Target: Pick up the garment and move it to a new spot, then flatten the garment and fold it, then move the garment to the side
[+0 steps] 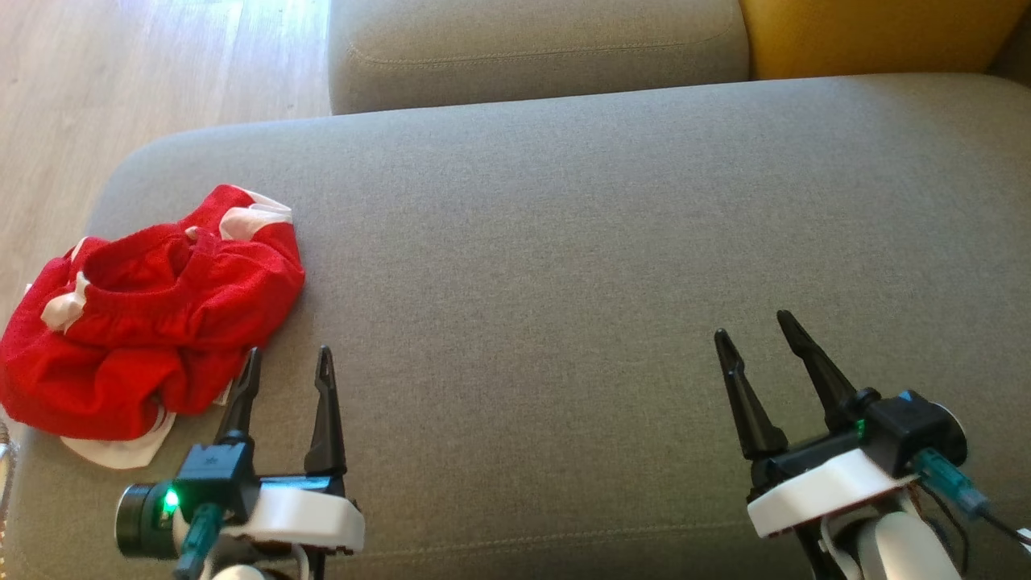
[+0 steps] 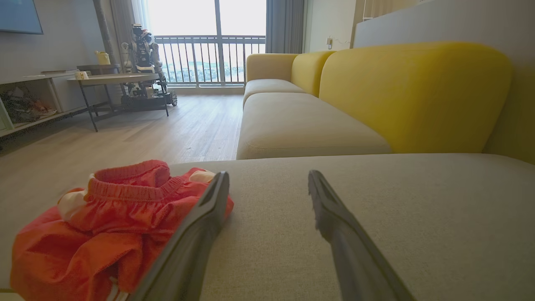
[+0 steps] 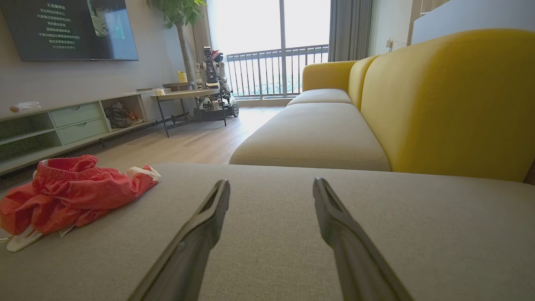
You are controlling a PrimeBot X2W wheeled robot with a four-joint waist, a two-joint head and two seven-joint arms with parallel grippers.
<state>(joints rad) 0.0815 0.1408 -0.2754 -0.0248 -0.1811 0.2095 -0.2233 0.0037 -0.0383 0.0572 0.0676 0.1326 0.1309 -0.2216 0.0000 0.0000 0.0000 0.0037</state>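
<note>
Left gripper [image 1: 288, 358]: fingers wide apart, holding nothing, its left finger just beside the near edge of the garment [image 1: 153, 322]; can't tell if they touch. Right gripper [image 1: 753, 329]: also spread wide, empty, over the bare sofa cushion [image 1: 564, 242], well apart from the garment. 1 garment, red shorts with white trim, crumpled at the cushion's left end. 2 grippers.

Broad grey fabric cushion [image 1: 564, 266], rounded at the corners, faint seam along the near edge. Directly on it, at the cushion's left end: red garment [image 1: 153, 322], crumpled in a loose heap, elastic waistband uppermost, white trim showing at far and near sides, reaching the cushion's left edge.
</note>
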